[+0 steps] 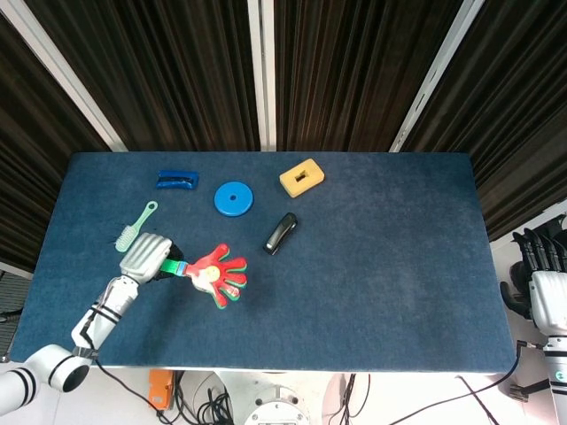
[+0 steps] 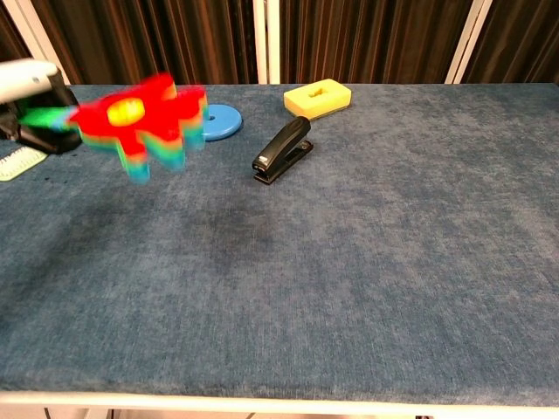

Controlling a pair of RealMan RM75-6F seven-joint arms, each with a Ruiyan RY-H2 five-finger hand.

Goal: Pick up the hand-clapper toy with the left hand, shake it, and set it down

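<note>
The hand-clapper toy (image 1: 219, 275) is held above the left front part of the table (image 1: 372, 283), its red, yellow and green palms fanned toward the table's middle and its green handle running back into the left hand (image 1: 147, 258). That hand is closed around the handle. In the chest view the toy (image 2: 140, 122) is smeared by blur, its layers showing as red over yellow, green and blue, and it hangs clear of the cloth; only a sliver of the left hand (image 2: 31, 100) shows at the frame's edge.

Just behind the hand lies a pale green brush (image 1: 135, 227), fully seen from the head camera but cut down to its bristle end (image 2: 19, 162) in the chest view. The blue disc (image 1: 233, 198) is whole from above, while from the chest the toy covers part of it (image 2: 220, 121). The black stapler (image 1: 280, 233) sits near the disc, and the yellow block (image 1: 301, 177) with a slot lies beyond it.

Only the head view shows the dark blue clip-like piece (image 1: 177, 180) near the far left edge, and the right hand (image 1: 535, 257) off the table's right side, dark fingers pointing up; whether it is open I cannot tell.
</note>
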